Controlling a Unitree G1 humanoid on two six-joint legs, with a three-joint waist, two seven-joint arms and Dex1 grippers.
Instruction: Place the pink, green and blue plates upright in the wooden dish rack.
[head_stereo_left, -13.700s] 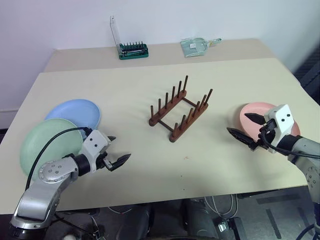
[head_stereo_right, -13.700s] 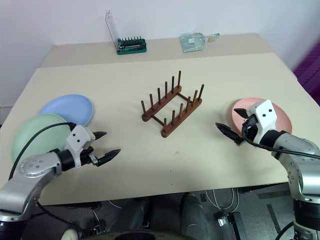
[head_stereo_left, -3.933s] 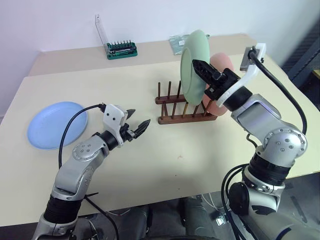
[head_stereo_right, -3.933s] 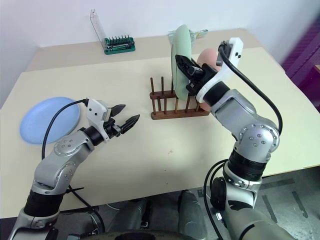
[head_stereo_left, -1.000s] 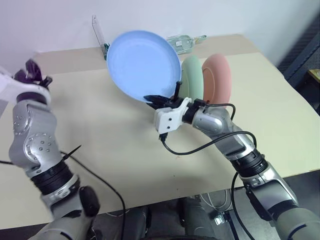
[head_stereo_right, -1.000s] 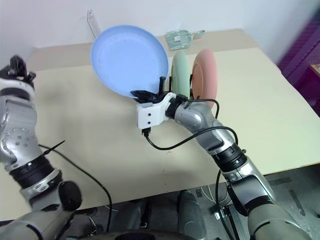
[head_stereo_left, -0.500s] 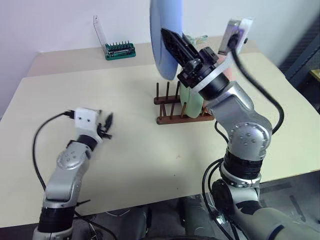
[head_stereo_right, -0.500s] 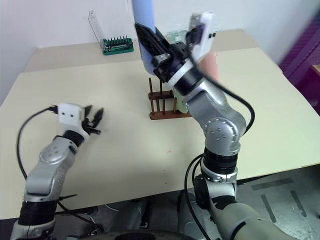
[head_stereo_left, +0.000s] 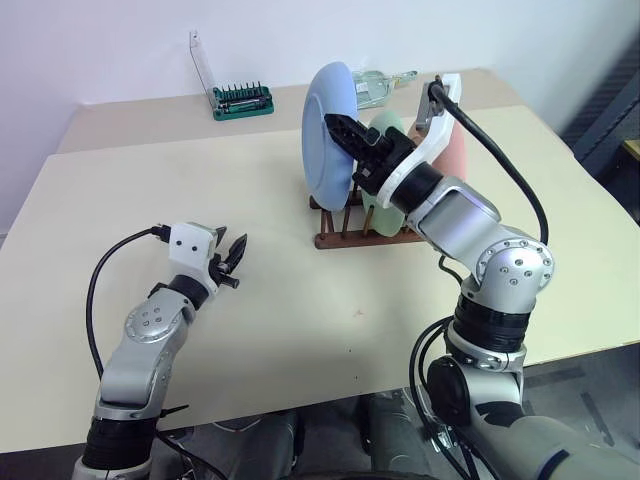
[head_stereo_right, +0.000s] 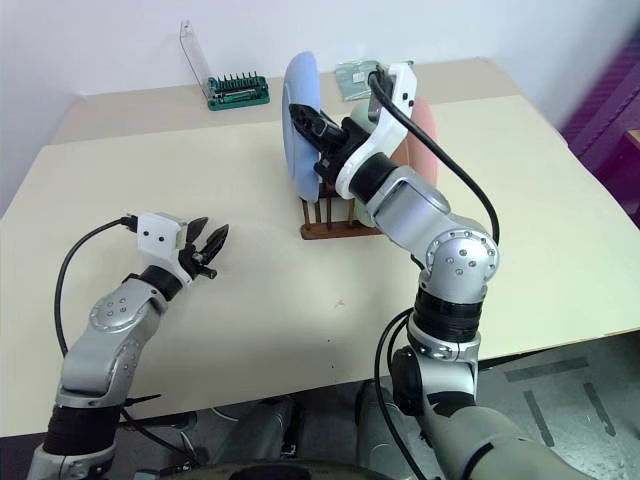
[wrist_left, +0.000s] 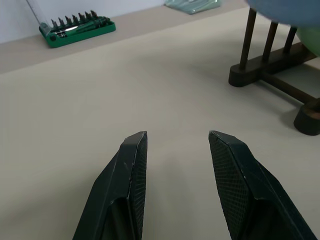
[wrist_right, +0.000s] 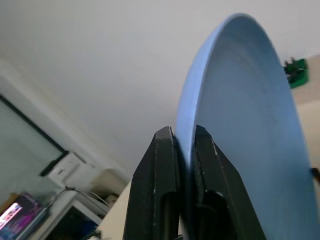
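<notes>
We are holding the blue plate (head_stereo_left: 328, 135) on edge with our right gripper (head_stereo_left: 347, 137), whose two black fingers (wrist_right: 162, 170) are pinching the plate's rim between them. The plate is standing upright over the left end of the wooden rack (head_stereo_left: 345, 228), its lower edge still up at about the tops of the pegs; it is not yet resting on the rails.

The rack is sitting near the middle of the beige table (head_stereo_left: 200, 180). The green plate (head_stereo_left: 384, 190) is standing upright in it just behind the blue one, and the pink plate (head_stereo_left: 456, 160) is standing upright at the far right end, partly hidden by our right arm. All three plates are lined up face to face along the rack, blue at the left, green in the middle, pink at the right.

Our left gripper (head_stereo_left: 232, 260) is hovering low over the bare tabletop, well to the left of the rack, pointing roughly toward it. Its fingers (wrist_left: 131, 165) are standing apart with nothing between them.

At the back of the table a green case of screwdriver bits (head_stereo_left: 240, 100) is lying with its clear lid raised, and a clear plastic packet (head_stereo_right: 357, 78) is lying to the right of it, behind the plates.
</notes>
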